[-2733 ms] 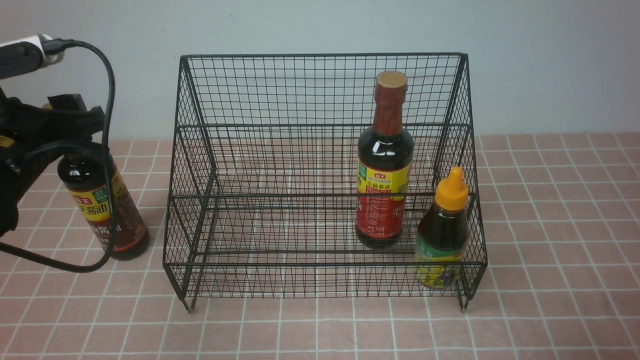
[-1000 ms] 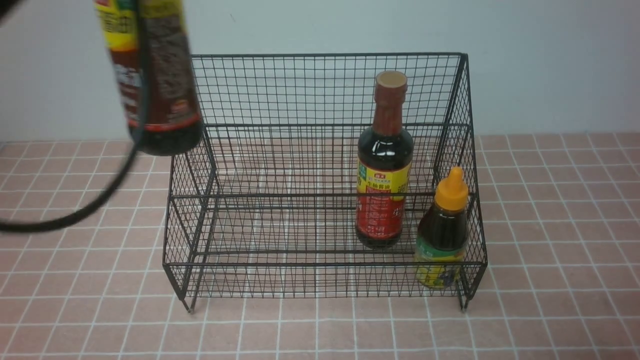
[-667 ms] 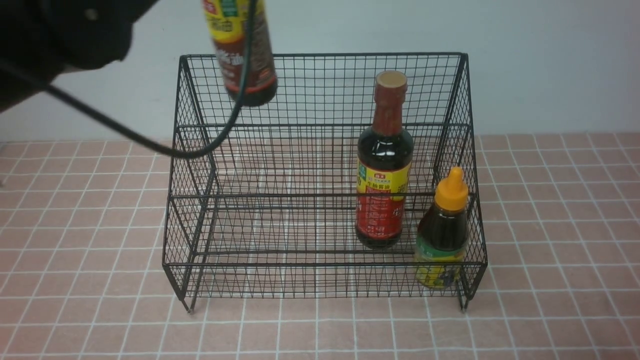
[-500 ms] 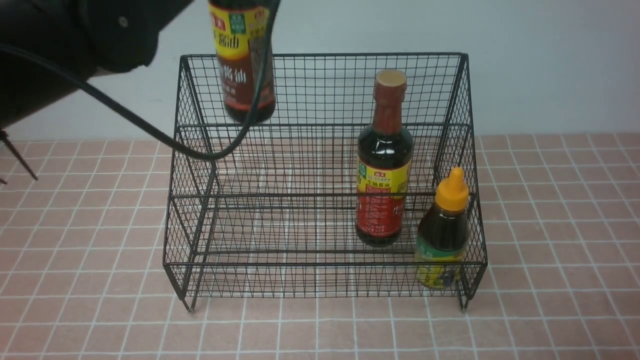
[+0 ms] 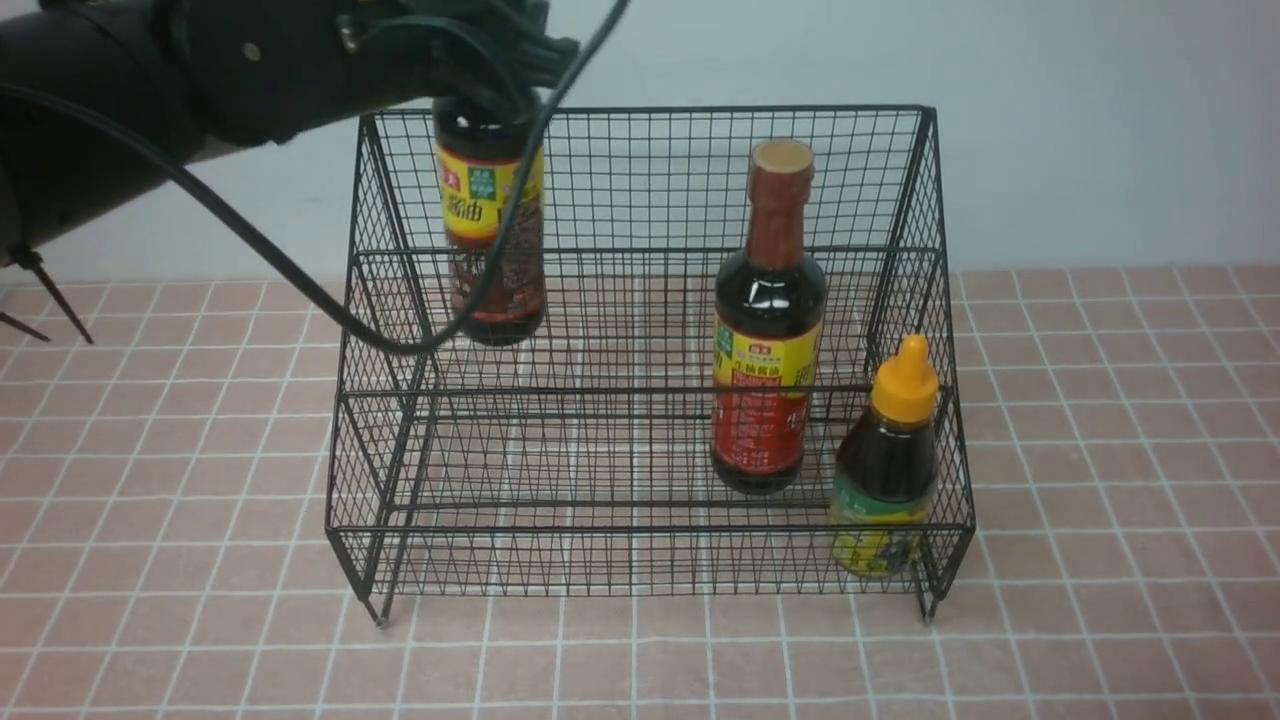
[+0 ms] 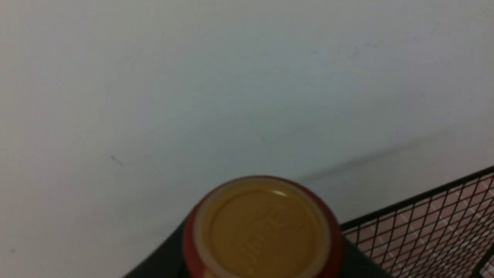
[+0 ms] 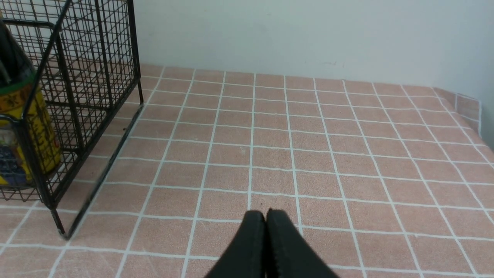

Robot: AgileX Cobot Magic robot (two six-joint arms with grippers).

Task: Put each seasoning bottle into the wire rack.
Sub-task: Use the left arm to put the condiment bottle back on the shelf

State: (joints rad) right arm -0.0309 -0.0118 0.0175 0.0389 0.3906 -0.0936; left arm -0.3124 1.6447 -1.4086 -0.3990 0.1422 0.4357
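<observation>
— Yellow band, red-brown panel below it: what does the label on your bottle say?

— Chinese characters on yellow, with a small green square beside a red badge. I can't read more than that on the held bottle [image 5: 489, 225]; a black cable [image 5: 300, 285] hangs across its front.

— And the other two?

— The standing tall bottle [image 5: 768, 330] carries the same kind of yellow-and-red label, print too small to read. The short bottle [image 5: 888, 478] has an orange nozzle cap and a yellow-green label behind the mesh.

— What's around you?

— Pinkish tiles with white grout cover the table [image 5: 1100, 480], and a plain pale wall [image 5: 1050, 130] runs behind it.

— Where's your left gripper?

— My left gripper [image 5: 490, 75] is clamped on the neck of the held bottle, which hangs upright straight below it, inside the wire rack [image 5: 640, 180] toward its 9 o'clock side. Its base floats above the tiers, touching none that I can see. From my left wrist, I look straight down on its tan cap top [image 6: 262, 227] with the red rim, the rack's top wire just beside it.

— The rest of the rack?

— The standing tall bottle is upright on the middle tier toward 3 o'clock; the short one sits on the lowest tier in the corner near 4 o'clock, just beside it.

— Your right side?

— My right gripper [image 7: 265, 222] has its jaws pressed together, holding nothing, low over bare tiles, well apart from the rack at its 3 o'clock side.
</observation>
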